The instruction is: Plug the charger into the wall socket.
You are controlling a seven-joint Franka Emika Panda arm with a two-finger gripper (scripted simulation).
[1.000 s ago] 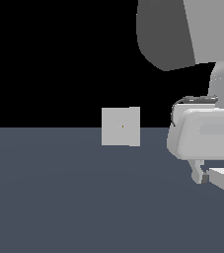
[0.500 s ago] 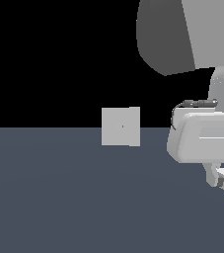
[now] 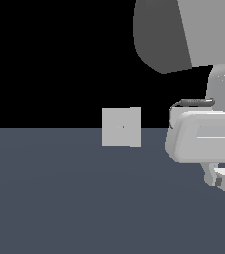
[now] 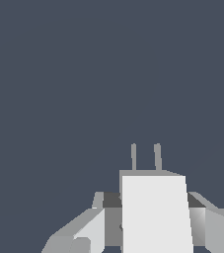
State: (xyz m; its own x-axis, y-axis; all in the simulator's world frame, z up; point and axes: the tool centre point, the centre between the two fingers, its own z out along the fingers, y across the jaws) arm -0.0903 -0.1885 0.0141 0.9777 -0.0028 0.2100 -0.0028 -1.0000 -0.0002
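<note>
The bench [image 3: 59, 198] is a flat dark blue-grey surface filling the lower half of the exterior view. The arm enters from the upper corner on the exterior view's right.

The wall socket [image 3: 121, 127] stands upright at the far edge of the bench, near the middle of that edge. A tiny dot marks its centre.

The gripper [image 3: 222, 179] is low over the bench at the edge on the exterior view's right, well apart from the socket. The charger [image 4: 155, 212] sits between the fingers [image 4: 86, 232], its two prongs [image 4: 145, 157] pointing away from the wrist.

Step in hand, as judged: starting to carry the grasped charger to the socket.
- Keep a firm, square grip on the flat sides while carrying.
- Keep the prongs level and aimed at the socket's centre dot.
- Approach along a straight line, perpendicular to the plate.

Claw state: the jaws stand at a narrow width, flanking the charger body on both sides. They are clamped on it.
</note>
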